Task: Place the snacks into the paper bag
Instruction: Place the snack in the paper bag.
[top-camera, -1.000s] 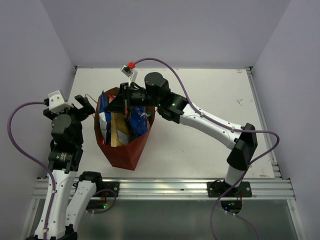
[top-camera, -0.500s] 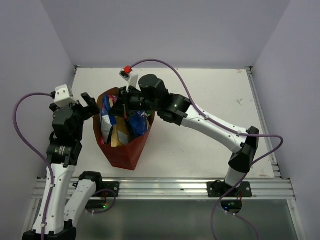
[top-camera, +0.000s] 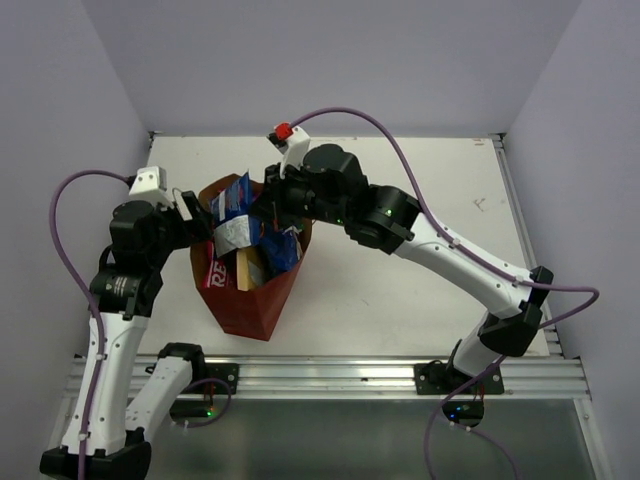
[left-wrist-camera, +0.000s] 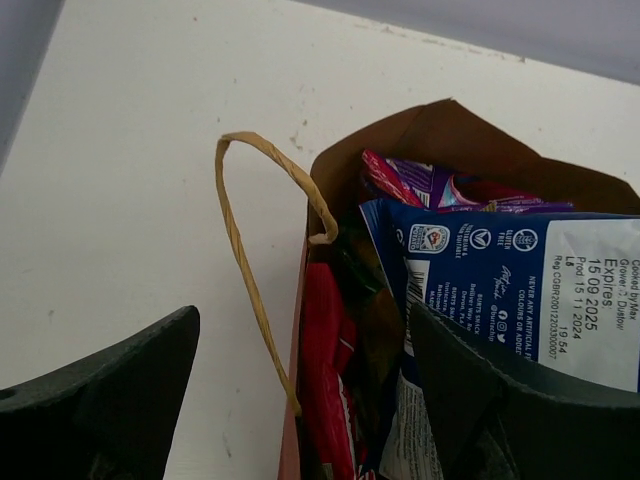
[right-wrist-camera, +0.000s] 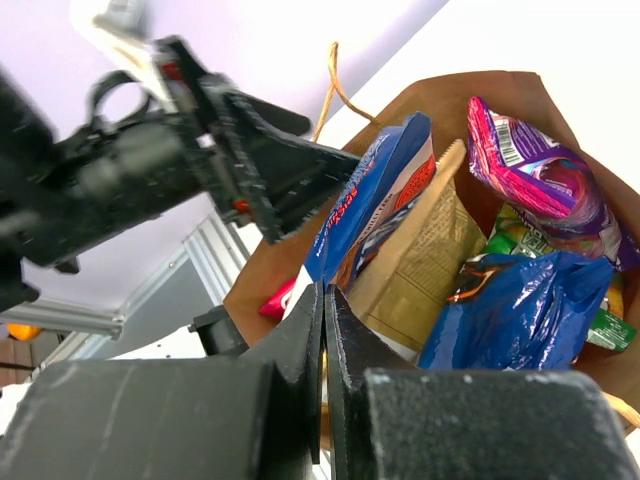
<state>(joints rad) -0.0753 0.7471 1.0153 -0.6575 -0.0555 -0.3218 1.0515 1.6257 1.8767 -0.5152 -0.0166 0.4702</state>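
The paper bag stands upright on the table, brown inside with red sides, full of snacks. A blue-white packet sticks up at its left, and a red packet lies against the left wall. In the right wrist view I see a tan-gold packet, a purple-pink one, a dark blue one and a bit of green one. My left gripper is open astride the bag's left wall, beside the loop handle. My right gripper hovers shut over the bag's mouth, holding the blue-white packet by its edge.
The white table runs back to purple walls, with a metal rail along its near edge. The left gripper's body shows close behind the bag's rim in the right wrist view.
My left gripper has swung right, up to the bag's left rim. My right gripper has shifted a little to the right over the bag, still shut. The blue-white packet now stands higher.
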